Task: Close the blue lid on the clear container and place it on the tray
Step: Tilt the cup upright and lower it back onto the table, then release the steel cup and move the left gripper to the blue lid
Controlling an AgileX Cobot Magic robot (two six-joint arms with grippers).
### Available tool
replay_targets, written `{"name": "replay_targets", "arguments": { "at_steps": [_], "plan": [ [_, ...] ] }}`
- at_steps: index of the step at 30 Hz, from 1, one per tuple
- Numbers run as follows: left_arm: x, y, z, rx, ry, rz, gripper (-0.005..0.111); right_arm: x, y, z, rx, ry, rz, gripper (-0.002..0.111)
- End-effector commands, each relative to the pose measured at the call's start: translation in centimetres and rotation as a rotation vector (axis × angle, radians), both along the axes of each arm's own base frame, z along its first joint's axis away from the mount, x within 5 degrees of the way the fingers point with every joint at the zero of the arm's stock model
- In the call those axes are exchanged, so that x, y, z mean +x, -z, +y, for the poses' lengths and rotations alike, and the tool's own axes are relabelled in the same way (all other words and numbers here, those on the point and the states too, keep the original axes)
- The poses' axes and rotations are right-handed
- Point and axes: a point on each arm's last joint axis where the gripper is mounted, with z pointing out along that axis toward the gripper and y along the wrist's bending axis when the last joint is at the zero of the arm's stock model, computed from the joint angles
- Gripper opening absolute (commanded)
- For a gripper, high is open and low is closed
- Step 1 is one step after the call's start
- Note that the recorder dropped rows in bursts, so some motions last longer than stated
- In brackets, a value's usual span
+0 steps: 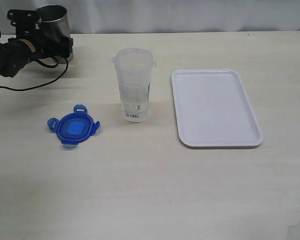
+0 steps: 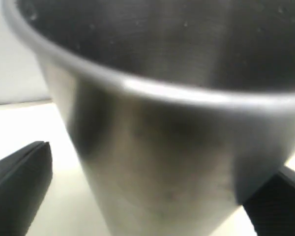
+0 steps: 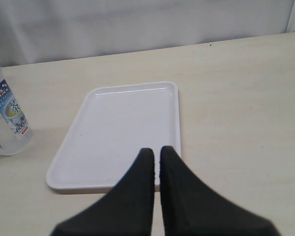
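Table: one. Tray: one, bare, just right of the container. Container: one, upright, mouth uncovered. Steel cup: one, behind and well left of the container. Lid: one, flat on the table, front-left of the container, apart from it.

Pincers: two.
- Left pincer: released, straddling the cup.
- Right pincer: clenched, empty, to the container's right.

Advice: back off the cup without tipping it, take the lid level by its rim, and centre it on the mouth.
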Motion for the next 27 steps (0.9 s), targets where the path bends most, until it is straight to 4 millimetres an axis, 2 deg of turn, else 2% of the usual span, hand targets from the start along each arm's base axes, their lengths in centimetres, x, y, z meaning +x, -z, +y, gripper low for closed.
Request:
{"name": "replay_targets", "arguments": {
  "at_steps": [1,8,14,22,27],
  "plan": [
    [-0.2,-1.5,0.3,0.004,-0.032,0.040,0.093,0.0,0.1,0.0,-0.001,0.006,-0.004,0.004],
    [-0.6,-1.4,0.6,0.022,-0.063,0.126,0.093,0.0,0.1,0.0,-0.001,0.006,-0.004,0.004],
    [-2.2,-1.5,0.5,0.009,-0.042,0.116,0.093,0.0,0.1,0.0,-0.001,0.006,-0.004,0.004],
    [-4.9,-4.4,0.5,0.002,-0.045,0.105,0.093,0.0,0.1,0.0,-0.001,0.006,-0.004,0.004],
    [-7.5,-7.7,0.7,-0.001,-0.053,0.084,0.093,0.0,0.1,0.0,-0.001,0.006,-0.004,0.004]
  ]
}}
